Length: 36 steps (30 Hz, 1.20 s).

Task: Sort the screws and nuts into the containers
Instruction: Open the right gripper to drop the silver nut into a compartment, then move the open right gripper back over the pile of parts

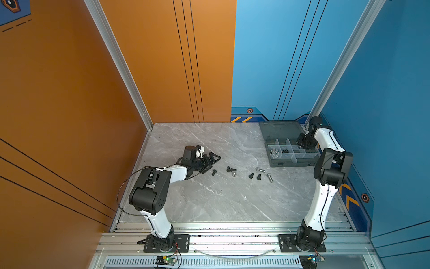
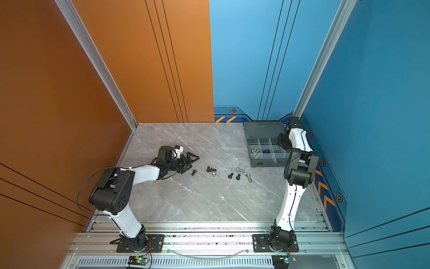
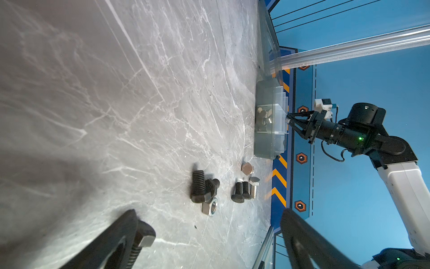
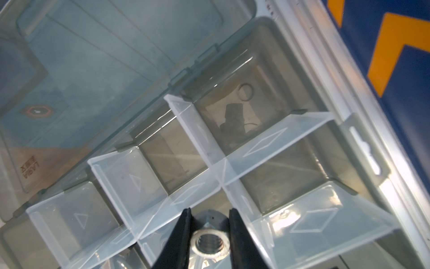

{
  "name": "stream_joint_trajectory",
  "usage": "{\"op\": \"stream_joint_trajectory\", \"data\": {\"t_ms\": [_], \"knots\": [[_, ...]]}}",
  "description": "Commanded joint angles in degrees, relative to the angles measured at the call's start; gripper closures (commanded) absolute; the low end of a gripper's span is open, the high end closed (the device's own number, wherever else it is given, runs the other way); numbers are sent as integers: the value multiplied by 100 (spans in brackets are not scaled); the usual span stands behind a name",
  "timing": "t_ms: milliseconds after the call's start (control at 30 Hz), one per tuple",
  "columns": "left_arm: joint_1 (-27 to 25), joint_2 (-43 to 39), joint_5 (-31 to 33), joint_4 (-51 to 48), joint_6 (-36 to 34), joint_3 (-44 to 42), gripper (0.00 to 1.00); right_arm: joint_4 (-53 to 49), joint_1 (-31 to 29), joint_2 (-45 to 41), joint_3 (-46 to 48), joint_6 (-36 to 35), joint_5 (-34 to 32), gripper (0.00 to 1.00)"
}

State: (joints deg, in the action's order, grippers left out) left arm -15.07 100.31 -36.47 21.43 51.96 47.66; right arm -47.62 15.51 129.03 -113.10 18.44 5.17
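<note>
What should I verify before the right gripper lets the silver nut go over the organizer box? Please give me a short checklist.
1. The silver nut sits between the fingers of the right gripper: ok.
2. The lid of the organizer box is open: ok.
3. The right gripper is above the compartments: ok.
4. Which compartment lies under the nut: cannot tell.
5. The left gripper is open and away from the box: ok.

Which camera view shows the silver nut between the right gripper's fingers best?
The right wrist view: the silver nut fills the foreground between the right gripper's fingers, threaded hole visible. The left wrist view gives only a pale speck at the fingertips; both top views barely show it.
</note>
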Motion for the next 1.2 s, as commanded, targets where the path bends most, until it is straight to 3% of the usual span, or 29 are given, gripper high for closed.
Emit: {"op": "stream_joint_trajectory", "data": {"t_ms": [0, 233, 400, 733, 967, 1167], "knots": [[3, -180, 41, 28, -42, -54, 2, -282, -14, 35, -172, -5, 70, 63], [-4, -218, 52, 29, -46, -78, 2, -376, -33, -386, -98, -85, 383, 58], [22, -295, 87, 28, -53, -154, 2, -371, -375, -1345, 565, -141, 890, 56], [195, -406, 17, 28, -70, -305, 2, -208, -2493, -2572, 2174, -221, 1048, 51], [342, -502, -37, 29, -90, -459, 2, 19, -3874, -2409, 2495, 371, 771, 48], [399, -569, -45, 41, -108, -563, 2, 125, -4568, -1906, 2509, 793, 628, 47]]}}
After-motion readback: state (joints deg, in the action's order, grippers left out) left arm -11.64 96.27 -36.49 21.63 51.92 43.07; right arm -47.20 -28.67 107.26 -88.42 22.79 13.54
